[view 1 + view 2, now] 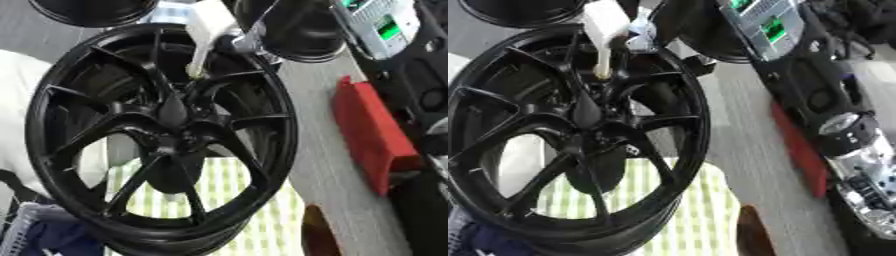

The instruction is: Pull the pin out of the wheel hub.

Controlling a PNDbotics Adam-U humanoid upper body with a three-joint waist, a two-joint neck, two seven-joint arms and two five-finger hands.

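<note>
Front black wheel, pin still in hub

Large glossy black multi-spoke alloy wheel [162, 135] stands tilted, filling the view. White plastic pin [604, 30], narrow tip down, is in the wheel near the hub centre, between upper spokes. Right arm [859, 150], black with silver joints, shows at right edge; hand's fingers can't be made out. Red object [372, 132] on grey floor [328, 165]; green-checked cloth [223, 192] behind spokes.

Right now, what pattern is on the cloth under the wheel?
Pale green and white checks on the cloth, clearest in the left eye view, seen through the black wheel.
</note>
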